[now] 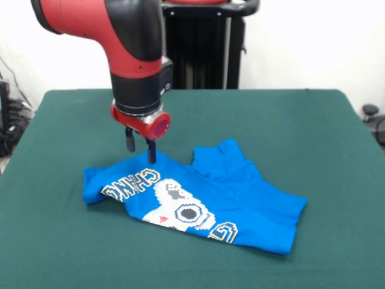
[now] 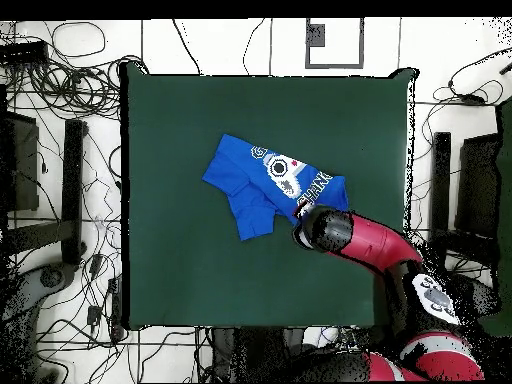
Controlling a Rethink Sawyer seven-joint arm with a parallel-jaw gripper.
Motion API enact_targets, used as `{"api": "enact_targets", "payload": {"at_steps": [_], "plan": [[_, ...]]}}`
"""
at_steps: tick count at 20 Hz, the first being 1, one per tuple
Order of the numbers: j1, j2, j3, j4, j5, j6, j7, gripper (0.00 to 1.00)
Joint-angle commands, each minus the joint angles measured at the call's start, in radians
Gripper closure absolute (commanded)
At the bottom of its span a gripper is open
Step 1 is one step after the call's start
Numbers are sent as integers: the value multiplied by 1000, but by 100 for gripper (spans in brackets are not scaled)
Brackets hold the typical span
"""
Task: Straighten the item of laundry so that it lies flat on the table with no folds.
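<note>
Front view: the gripper (image 1: 139, 146) is right down at the blue T-shirt (image 1: 240, 198), two dark fingers (image 1: 130, 141) pointing at the table (image 1: 289, 126) with a wide gap between them. One tip sits at the shirt's far edge, at about ten o'clock from the graphic; no cloth is pinched there.

The shirt lies a little left of the table's middle, graphic side up, and it's rumpled: a fold bunches up at twelve o'clock and the left end curls under.

From overhead, the red arm (image 2: 370, 240) comes in from five o'clock and covers the shirt's (image 2: 245, 185) nearest corner, hiding the gripper. Cables (image 2: 75, 75) sprawl over the floor off the table's (image 2: 180, 270) nine o'clock side.

The yellow-edged lettering above the pixel graphic reads "CHANG".
</note>
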Motion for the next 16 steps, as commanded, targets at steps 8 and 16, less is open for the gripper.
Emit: {"api": "enact_targets", "payload": {"at_steps": [8,16], "plan": [[47,76,90,77,24,-53,112,0],[41,79,85,79,23,-55,111,0]]}}
